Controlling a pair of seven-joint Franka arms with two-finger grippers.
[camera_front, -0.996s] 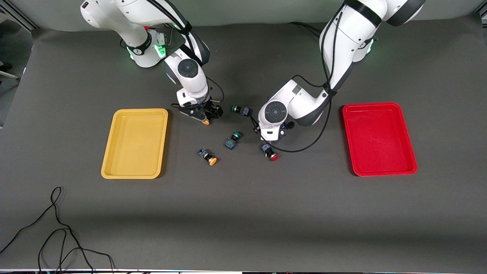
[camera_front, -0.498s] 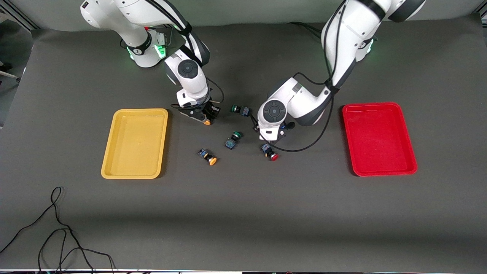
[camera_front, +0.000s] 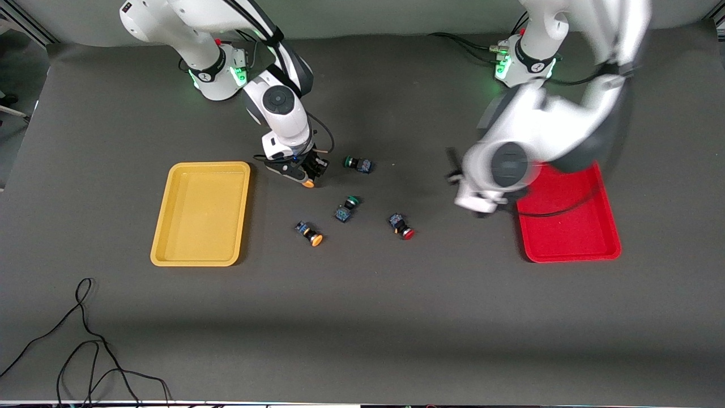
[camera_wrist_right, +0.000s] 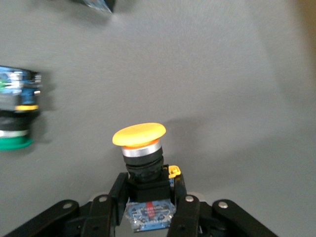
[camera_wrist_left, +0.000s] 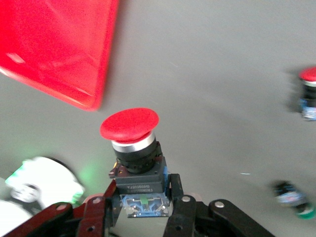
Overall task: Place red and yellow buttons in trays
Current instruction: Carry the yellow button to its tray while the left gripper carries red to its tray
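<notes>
My left gripper (camera_front: 479, 204) is in the air at the red tray's (camera_front: 572, 226) edge toward the table's middle. It is shut on a red button (camera_wrist_left: 133, 133), as the left wrist view (camera_wrist_left: 143, 190) shows. My right gripper (camera_front: 303, 173) is low, beside the yellow tray (camera_front: 201, 209), and shut on a yellow button (camera_front: 307, 182); the right wrist view (camera_wrist_right: 148, 190) shows the orange-yellow cap (camera_wrist_right: 139, 134). A second yellow button (camera_front: 310, 234) and a second red button (camera_front: 402, 227) lie on the mat between the trays. Both trays hold nothing.
Two green-capped switches lie between the trays, one (camera_front: 346, 208) between the loose yellow and red buttons, one (camera_front: 358, 164) farther from the front camera. A black cable (camera_front: 85, 340) loops near the front edge at the right arm's end.
My left arm has swung from the table's middle to the red tray's edge, carrying the red button. My right gripper has closed on the yellow button.
</notes>
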